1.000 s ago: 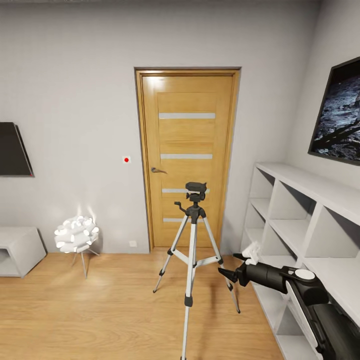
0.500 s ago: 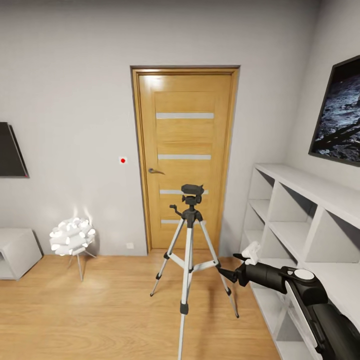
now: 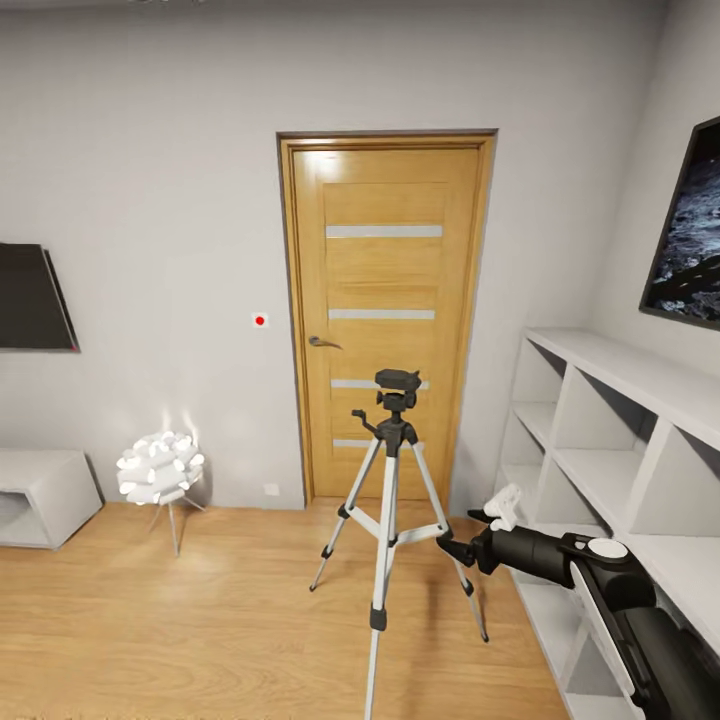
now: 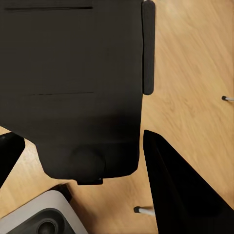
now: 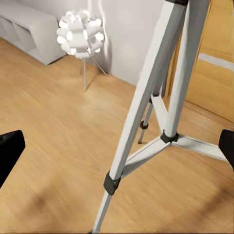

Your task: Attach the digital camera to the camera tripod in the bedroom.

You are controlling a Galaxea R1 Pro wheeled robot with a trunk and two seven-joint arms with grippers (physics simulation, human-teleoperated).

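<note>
We stand facing the camera tripod (image 3: 390, 520), which sits at centre frame in the head view, in front of the wooden door (image 3: 385, 310) of the bedroom, its three silver legs spread on the light wood floor (image 3: 170, 620). Its black pan head is bare at the top, so we judge the mounting not yet done. In the left wrist view a large dark boxy shape (image 4: 78, 87) lies between the black fingertips (image 4: 180, 190); we take it for the digital camera, though it is too close and dark to be sure, and we cannot tell whether the left jaws are pinching it or merely framing it.

To do this step well, we should close the remaining gap squarely, keep our base off the nearest leg at lower centre, and raise the camera above the pan head before lowering it flat onto the plate. A knock to any leg could tip the stand.

The right arm reaches forward from the lower right of the head view, roughly level, its gripper (image 3: 470, 532) near the tripod's right leg beside the white shelving (image 3: 620, 440). In the right wrist view the jaws stand spread wide with nothing between them, the tripod leg (image 5: 146, 112) and a white floor lamp (image 5: 80, 31) beyond.
</note>
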